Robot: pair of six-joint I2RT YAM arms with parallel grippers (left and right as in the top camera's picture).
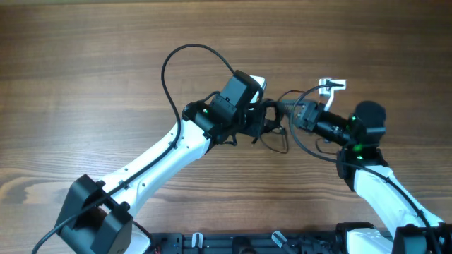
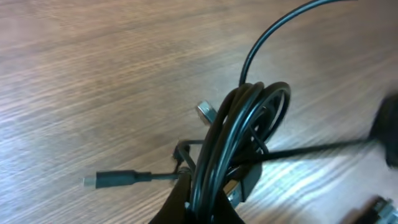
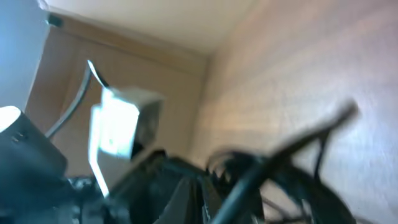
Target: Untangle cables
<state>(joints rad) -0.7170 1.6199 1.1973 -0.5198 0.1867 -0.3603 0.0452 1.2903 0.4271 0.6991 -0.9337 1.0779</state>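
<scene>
The cables (image 1: pixel 277 134) are a bunch of thin dark wires held between my two grippers at the table's middle, with loose loops hanging toward the front. My left gripper (image 1: pixel 264 117) is shut on the coiled bundle (image 2: pixel 249 124), which stands up from its jaws (image 2: pixel 203 208). A dark plug end (image 2: pixel 112 180) hangs in the air to the left, and a small silver plug (image 2: pixel 204 112) sticks out behind the coil. My right gripper (image 1: pixel 292 113) faces the left one, close to it. Its view is blurred; its fingers (image 3: pixel 208 193) look shut on dark cable strands (image 3: pixel 273 168).
A white connector (image 1: pixel 332 86) shows just behind the right arm. The left arm's thick black cable (image 1: pixel 176 60) arcs over the table's back left. A white block (image 3: pixel 121 124) shows blurred in the right wrist view. The wooden table (image 1: pixel 85 85) lies all around.
</scene>
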